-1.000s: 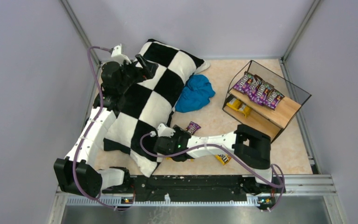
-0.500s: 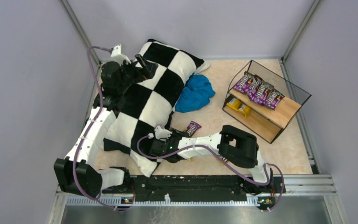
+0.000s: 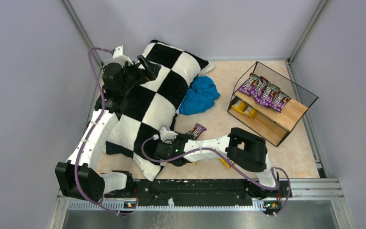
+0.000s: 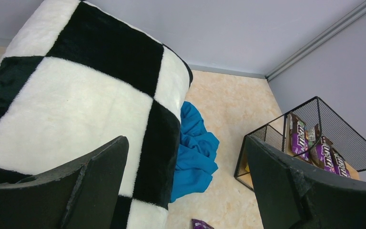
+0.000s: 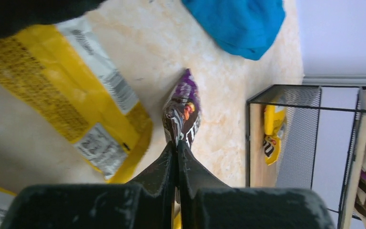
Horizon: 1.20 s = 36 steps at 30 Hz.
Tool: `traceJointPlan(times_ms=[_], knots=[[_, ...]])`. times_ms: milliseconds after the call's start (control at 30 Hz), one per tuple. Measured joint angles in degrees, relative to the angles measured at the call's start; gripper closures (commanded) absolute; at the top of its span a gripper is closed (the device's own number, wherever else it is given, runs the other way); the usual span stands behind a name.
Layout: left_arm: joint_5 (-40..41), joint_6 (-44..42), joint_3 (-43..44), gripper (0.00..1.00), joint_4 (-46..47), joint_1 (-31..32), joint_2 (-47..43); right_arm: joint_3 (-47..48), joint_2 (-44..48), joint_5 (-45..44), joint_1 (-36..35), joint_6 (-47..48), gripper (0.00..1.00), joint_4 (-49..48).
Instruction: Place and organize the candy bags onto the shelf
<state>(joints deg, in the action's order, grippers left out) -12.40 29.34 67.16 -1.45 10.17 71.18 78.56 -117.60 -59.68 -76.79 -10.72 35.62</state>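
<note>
Pinching purple M&M's packet (image 5: 183, 112) at its near edge, right gripper (image 5: 176, 143) fully closed. I'd lift clear first, then swing right to the shelf (image 3: 293, 115).

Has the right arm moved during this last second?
Yes. Its black elbow has swung left, away from the shelf and toward the checkered pillow, while the right gripper closed on a purple candy bag.

Shelf (image 3: 271, 102) at the table's (image 3: 219, 121) far right, candy bags (image 3: 264, 93) on its top board, lower bags (image 3: 244, 109) on its bottom board, cloth (image 3: 199, 95) left of the shelf, pillow (image 3: 147, 105) farther left, several bags (image 3: 197, 130) before the shelf, leftward.
</note>
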Motion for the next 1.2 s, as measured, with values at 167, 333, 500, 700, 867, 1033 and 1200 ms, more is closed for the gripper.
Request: traceJointPlan(times_ms=[167,333,500,700,867,1033,1200], knots=[[0.0,0.2,0.0,0.02,0.0,0.0,0.0,-7.2,8.5,-4.3,0.0,3.0,1.0,-3.1],[0.0,0.3,0.0,0.02,0.0,0.0,0.0,-18.0,25.9,-2.3,2.1,12.0,1.0,-9.6],[0.0,0.4,0.0,0.02,0.1,0.0,0.0,-23.8,46.7,3.8,6.4,24.7,1.0,-13.4],[-0.2,0.6,0.0,0.02,0.2,0.0,0.0,-24.2,64.5,3.0,7.9,44.2,1.0,-15.7],[-0.3,0.6,-0.1,0.01,0.2,0.0,0.0,-24.2,71.9,3.5,17.5,54.8,1.0,-13.3],[-0.3,0.7,-0.2,0.02,0.2,0.0,0.0,-24.2,73.2,3.7,32.1,61.9,1.0,-12.4],[-0.3,0.7,-0.2,0.02,0.2,0.0,0.4,-25.3,73.1,5.8,43.4,67.0,1.0,-13.8]])
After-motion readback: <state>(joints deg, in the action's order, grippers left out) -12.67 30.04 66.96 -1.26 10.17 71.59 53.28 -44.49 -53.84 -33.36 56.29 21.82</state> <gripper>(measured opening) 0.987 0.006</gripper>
